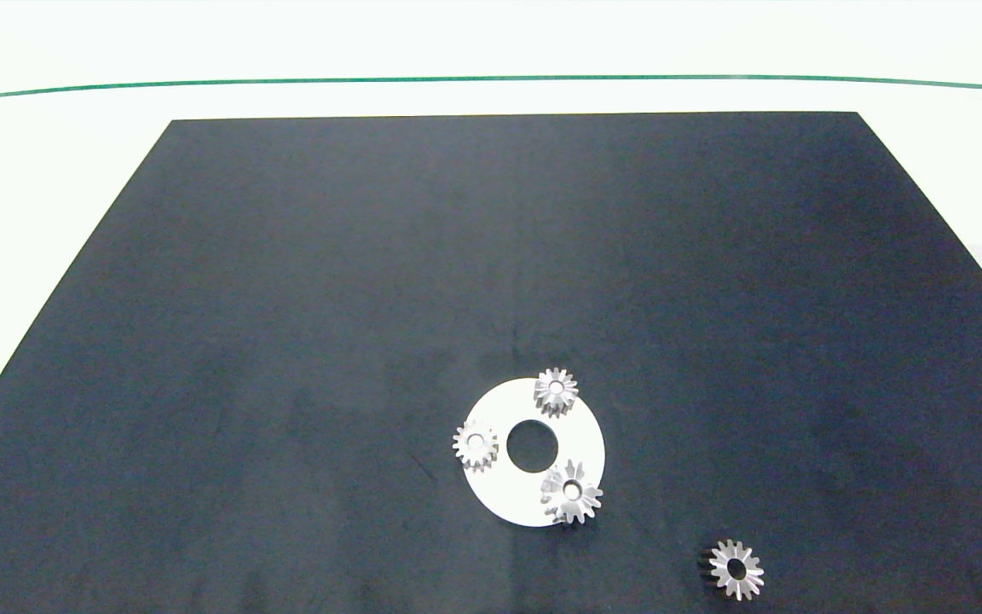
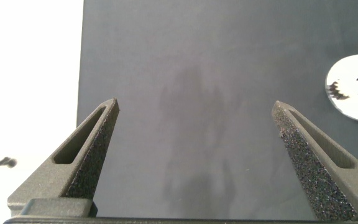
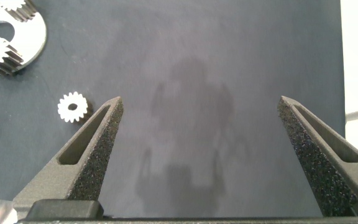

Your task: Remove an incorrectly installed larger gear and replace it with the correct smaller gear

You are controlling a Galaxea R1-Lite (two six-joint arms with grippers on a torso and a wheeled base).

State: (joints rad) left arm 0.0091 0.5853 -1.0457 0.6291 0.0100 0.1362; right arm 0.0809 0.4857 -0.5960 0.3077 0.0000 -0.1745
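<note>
With both the left gripper (image 2: 196,107) and right gripper (image 3: 199,102) being held wide and empty over the dark mat (image 1: 286,298), the larger gear (image 1: 571,491), likely stiff, slippery metal, is being left seated on the white disc (image 1: 491,490) for gripping across its teeth, while the smaller gear (image 1: 736,569) is lying apart.

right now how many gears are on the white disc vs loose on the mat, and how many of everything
gears on the white disc: 3, the larger gear and two finer-toothed ones
gears loose on the mat: 1, the smaller gear
white disc: 1
black mat: 1
total: 6 things, 4 of them gears
</note>
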